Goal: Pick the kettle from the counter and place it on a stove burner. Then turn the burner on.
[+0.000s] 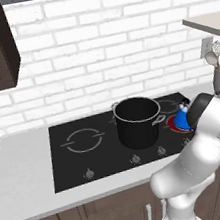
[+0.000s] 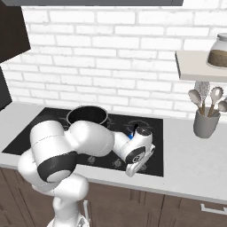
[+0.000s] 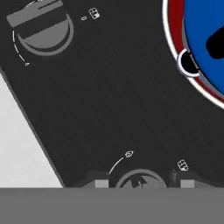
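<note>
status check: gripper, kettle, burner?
Gripper low over a front knob, fingertips either side; grip state unclear. Kettle on the stove burner, red showing. Black pot beside it, apart.

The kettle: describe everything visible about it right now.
The kettle is small, bright blue and cone-shaped, glossy like enamel, with a black handle on top. It stands upright on the stove burner, whose red glow shows around its base on the black glass cooktop, right of the large black pot and apart from it. In the hand view its blue body shows from above, with a dark round spout opening. The arm hides part of it in both base views. Nothing grips it.
</note>
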